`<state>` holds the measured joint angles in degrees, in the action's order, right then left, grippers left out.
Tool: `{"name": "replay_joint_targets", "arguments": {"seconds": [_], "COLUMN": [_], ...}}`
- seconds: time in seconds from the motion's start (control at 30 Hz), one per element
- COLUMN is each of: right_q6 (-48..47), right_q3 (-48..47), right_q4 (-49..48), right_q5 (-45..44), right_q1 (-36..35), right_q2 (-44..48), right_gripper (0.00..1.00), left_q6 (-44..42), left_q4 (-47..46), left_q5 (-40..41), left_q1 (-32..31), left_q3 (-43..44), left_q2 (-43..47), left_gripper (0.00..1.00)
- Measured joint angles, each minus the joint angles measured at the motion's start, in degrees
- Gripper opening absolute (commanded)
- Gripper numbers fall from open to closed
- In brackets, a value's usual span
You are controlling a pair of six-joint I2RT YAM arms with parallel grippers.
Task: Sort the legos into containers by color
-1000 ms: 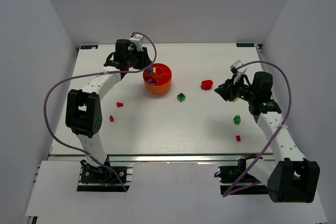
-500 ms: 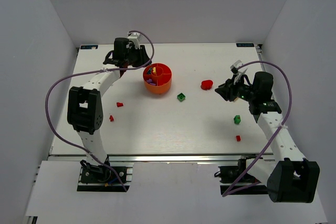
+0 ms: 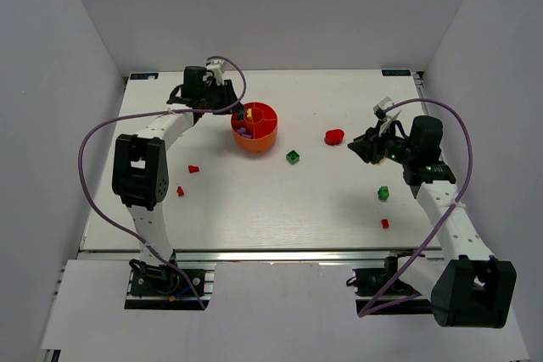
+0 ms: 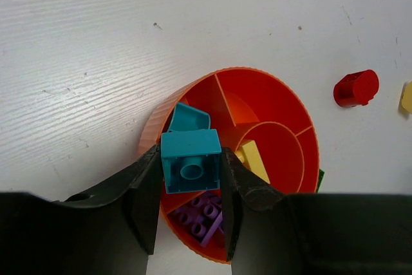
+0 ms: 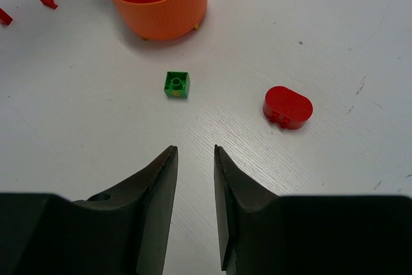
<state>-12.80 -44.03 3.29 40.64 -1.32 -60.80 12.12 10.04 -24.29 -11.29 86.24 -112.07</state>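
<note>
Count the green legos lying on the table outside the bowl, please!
2. One green lego sits near the bowl, on the side toward the right arm. The other green lego lies close beside that arm. More could be hidden inside the bowl.

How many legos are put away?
Done: purple legos, a yellow one and a cyan piece lie in the bowl. In hand: the left gripper holds a cyan brick above it. Left: a green brick, another green one, a red oval piece, three small red bits. Right gripper open.

No readable text; the far-corner stickers (image 3: 144, 76) may carry print, too small.
</note>
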Motion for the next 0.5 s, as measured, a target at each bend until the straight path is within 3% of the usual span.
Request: {"name": "replay_joint_targets", "arguments": {"seconds": [0.1,0.3,0.5], "right_q6": [0.02,0.02,0.02], "right_q3": [-0.02,0.00,0.00], "right_q4": [0.00,0.00,0.00], "right_q5": [0.07,0.11,0.11], "right_q1": [0.15,0.20,0.24], "right_q2": [0.00,0.00,0.00], "right_gripper": [0.35,0.35,0.35], "left_q6": [0.07,0.31,0.42], "left_q4": [0.68,2.01,2.54], "left_q5": [-0.28,-0.57,-0.79], "left_q1": [0.20,0.28,0.28], "left_q3": [0.09,0.81,2.40], "left_q2": [-0.74,-1.03,-1.03], "left_gripper": [0.29,0.50,0.56]}}
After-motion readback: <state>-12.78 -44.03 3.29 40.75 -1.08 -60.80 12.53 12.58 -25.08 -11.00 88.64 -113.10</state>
